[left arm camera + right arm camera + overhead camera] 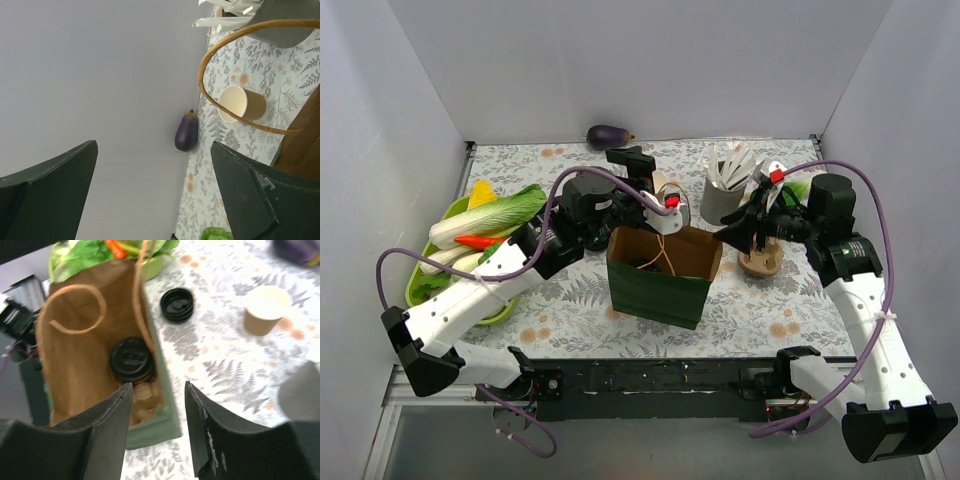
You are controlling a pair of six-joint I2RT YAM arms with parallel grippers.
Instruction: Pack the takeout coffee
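Looking down, top view: the green bag stood open on the table between the two arms. Its inside was too dark to read.
Arms, top view: the left arm reached to the bag's far rim, and the right arm came in at the right rim.
Surroundings, top view: a grey holder of white utensils stood behind the bag to the right. An eggplant lay at the back wall and a green tray of vegetables sat far left.
Left wrist view: the left fingers were released, spread wide with nothing between them, and faced the back wall rather than the bag's inside. A handle loop arched across ahead of them, with the lidless tan cup on the table beyond it.
Right wrist view: the takeout coffee sat upright on the bag's floor, black lid up and long axis vertical, just ahead of and below the right fingers. Those fingers were apart and empty.
Nearer arm: the right, judging by its straight view into the bag's mouth.
In the way: one handle strap hung just beside the lid and another curled inside the bag. Either could snag on a withdrawal.
Outside the bag: a stack of loose black lids lay near the bag's wall.
Judgement: the coffee looked already packed.
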